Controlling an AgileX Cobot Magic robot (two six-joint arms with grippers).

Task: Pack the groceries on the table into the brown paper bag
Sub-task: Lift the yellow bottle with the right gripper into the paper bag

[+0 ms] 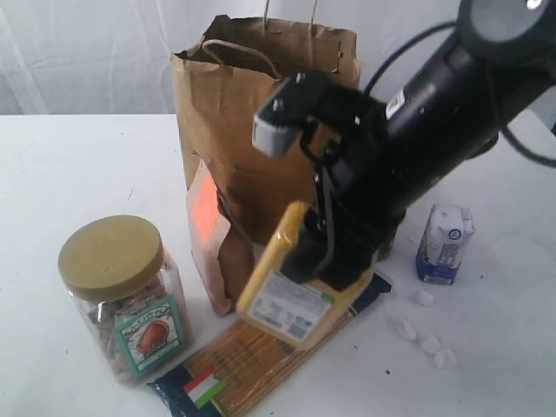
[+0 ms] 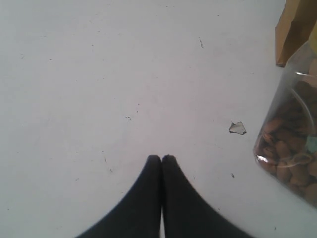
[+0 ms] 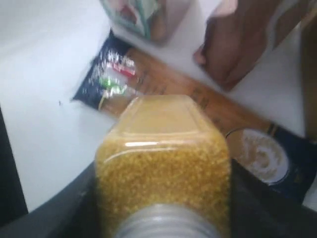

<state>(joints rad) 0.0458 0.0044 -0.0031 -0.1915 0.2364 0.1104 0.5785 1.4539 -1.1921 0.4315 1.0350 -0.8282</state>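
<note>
My right gripper (image 1: 334, 261) is shut on the yellow-grain bottle (image 1: 287, 295), holding it tilted above the long spaghetti pack (image 1: 252, 360) in front of the brown paper bag (image 1: 252, 122). The wrist view shows the bottle (image 3: 163, 163) wedged between both dark fingers, spaghetti pack (image 3: 163, 89) below. The gold-lidded jar (image 1: 122, 291) stands at the left, the small brown pouch (image 1: 217, 243) leans on the bag, the white-blue carton (image 1: 445, 243) stands right, small white lumps (image 1: 426, 334) lie near it. My left gripper (image 2: 161, 159) is shut and empty over the table (image 2: 99, 74), beside the jar (image 2: 292, 144). The dark tin is hidden.
A small torn scrap (image 2: 237, 128) lies on the table near the jar. The black right arm (image 1: 434, 130) crosses in front of the bag's right side.
</note>
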